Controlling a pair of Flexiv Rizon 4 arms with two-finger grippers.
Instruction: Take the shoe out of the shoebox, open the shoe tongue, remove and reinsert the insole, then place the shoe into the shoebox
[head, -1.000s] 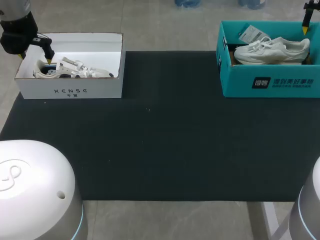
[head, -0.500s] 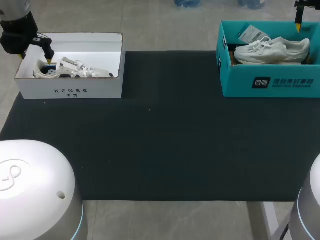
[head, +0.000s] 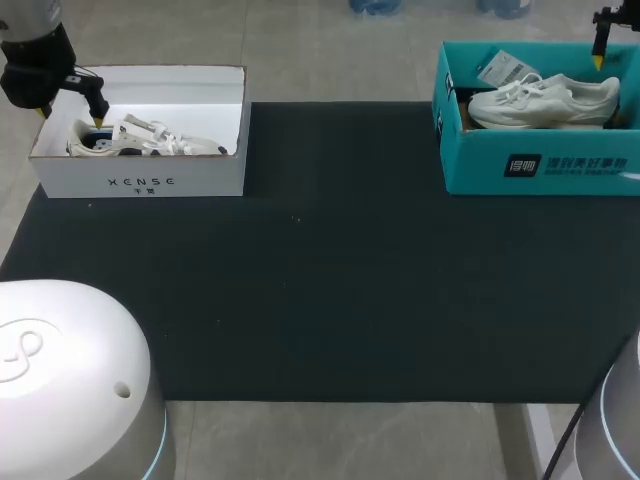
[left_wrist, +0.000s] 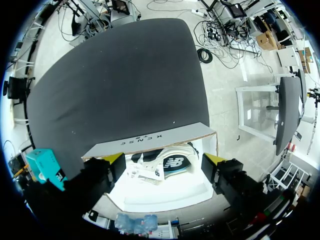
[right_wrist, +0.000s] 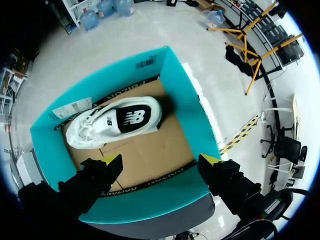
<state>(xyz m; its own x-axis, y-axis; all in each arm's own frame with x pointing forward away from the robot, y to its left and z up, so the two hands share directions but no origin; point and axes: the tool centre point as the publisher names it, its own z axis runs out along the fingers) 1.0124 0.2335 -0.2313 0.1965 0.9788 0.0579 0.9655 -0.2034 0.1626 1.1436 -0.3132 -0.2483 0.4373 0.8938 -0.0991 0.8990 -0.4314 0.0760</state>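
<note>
A white shoebox (head: 140, 183) stands at the mat's far left corner with a white sneaker (head: 145, 138) inside. My left gripper (head: 70, 117) hangs open over that sneaker's heel end; in the left wrist view the sneaker (left_wrist: 161, 167) lies below the open gripper (left_wrist: 165, 160), untouched. A teal shoebox (head: 540, 165) at the far right holds another white sneaker (head: 545, 100). My right gripper (right_wrist: 161, 161) is open above the teal shoebox (right_wrist: 200, 130), with its sneaker (right_wrist: 115, 122) ahead of the fingers and apart from them. Only one right fingertip (head: 598, 60) shows in the head view.
A black mat (head: 320, 260) covers the table between the two boxes. A paper tag (head: 505, 68) lies in the teal box by the sneaker's toe. My two arm bases fill the near corners (head: 70, 380).
The right gripper's visible finger has shifted slightly left over the teal box's far right corner. The left arm and both sneakers have not moved.
</note>
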